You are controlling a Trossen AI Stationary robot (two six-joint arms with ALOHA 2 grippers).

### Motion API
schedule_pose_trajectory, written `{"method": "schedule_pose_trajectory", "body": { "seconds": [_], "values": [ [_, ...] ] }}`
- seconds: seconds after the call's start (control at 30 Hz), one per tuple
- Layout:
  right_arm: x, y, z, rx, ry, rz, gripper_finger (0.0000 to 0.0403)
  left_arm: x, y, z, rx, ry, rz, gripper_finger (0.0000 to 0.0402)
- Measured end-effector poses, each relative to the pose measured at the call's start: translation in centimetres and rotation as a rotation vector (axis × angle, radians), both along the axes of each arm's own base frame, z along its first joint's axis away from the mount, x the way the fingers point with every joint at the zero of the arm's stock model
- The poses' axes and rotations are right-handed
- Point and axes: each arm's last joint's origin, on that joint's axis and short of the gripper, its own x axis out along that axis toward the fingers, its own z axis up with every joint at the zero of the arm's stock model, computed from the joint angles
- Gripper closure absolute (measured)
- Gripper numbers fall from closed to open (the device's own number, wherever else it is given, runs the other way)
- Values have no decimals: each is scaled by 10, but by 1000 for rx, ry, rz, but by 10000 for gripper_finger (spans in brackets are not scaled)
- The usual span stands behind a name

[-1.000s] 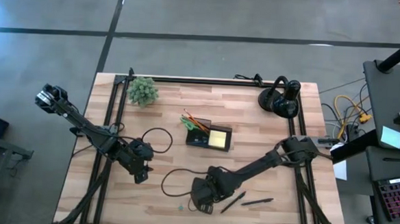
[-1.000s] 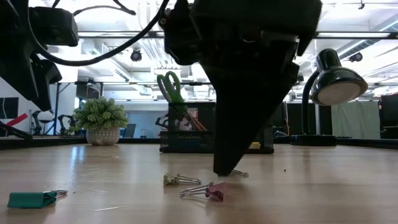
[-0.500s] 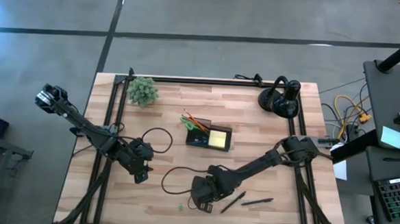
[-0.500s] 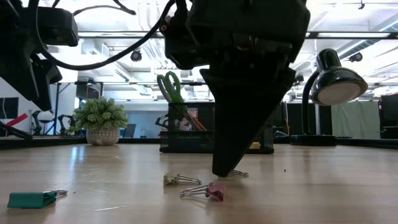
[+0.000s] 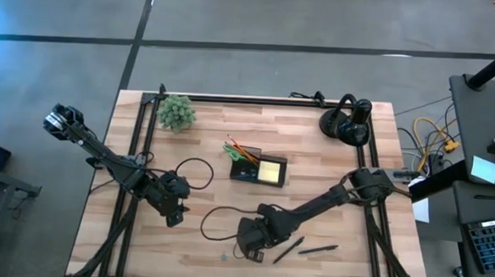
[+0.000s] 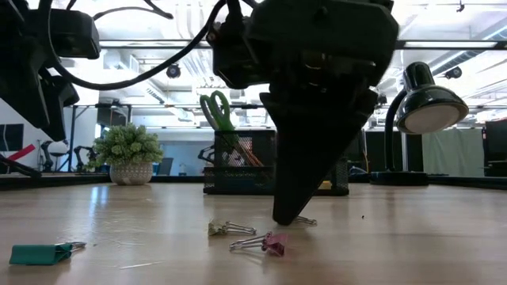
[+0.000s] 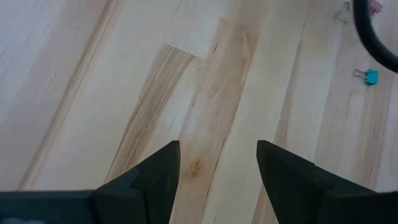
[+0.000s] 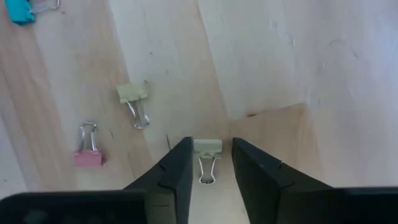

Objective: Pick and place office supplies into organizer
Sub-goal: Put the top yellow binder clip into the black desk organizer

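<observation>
My right gripper [image 8: 209, 155] points down at the table near its front edge, left of two black pens [image 5: 303, 249]. Its open fingers stand close on either side of a pale binder clip [image 8: 207, 148] that lies flat on the wood; a narrow gap shows only on the right side. A second pale clip [image 8: 134, 99], a pink clip [image 8: 89, 149] and a blue clip [image 8: 18, 11] lie nearby. The black organizer [image 5: 247, 174] at mid-table holds a yellow sticky pad [image 5: 270, 170], green scissors and orange pencils [image 5: 240, 149]. My left gripper [image 7: 217, 158] hovers open over bare wood at the left.
A potted plant [image 5: 177, 112] stands at the far left and a black desk lamp [image 5: 348, 120] at the far right. Black cables [image 5: 213, 221] loop over the table between the arms. Bare wood lies between the clips and the organizer.
</observation>
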Motion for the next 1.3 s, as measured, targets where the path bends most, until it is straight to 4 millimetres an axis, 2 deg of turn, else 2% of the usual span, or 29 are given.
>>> {"method": "schedule_pose_trajectory", "body": {
  "seconds": [0.23,0.4,0.53,0.63,0.77,0.87,1.07,1.2,1.3],
  "values": [
    [-2,-1,-4,-30,5,51,339,0,0,0,0,0,0,203],
    [-1,-2,0,-27,4,54,348,0,0,0,0,0,0,203],
    [4,-4,15,-22,-16,30,348,0,0,0,0,0,0,203],
    [5,-12,41,-102,-54,-95,347,0,0,0,0,0,0,203],
    [2,-35,71,-261,-143,-363,347,0,0,0,0,0,0,203],
    [6,-57,81,-218,-165,-485,347,0,0,0,0,0,0,203],
    [20,-114,66,-143,-112,-646,346,0,0,0,2,1,-2,203],
    [32,-154,64,-69,-145,-724,346,0,0,0,2,0,-4,203],
    [37,-177,63,-10,-140,-730,346,0,-1,0,1,1,-5,203]
  ]
}}
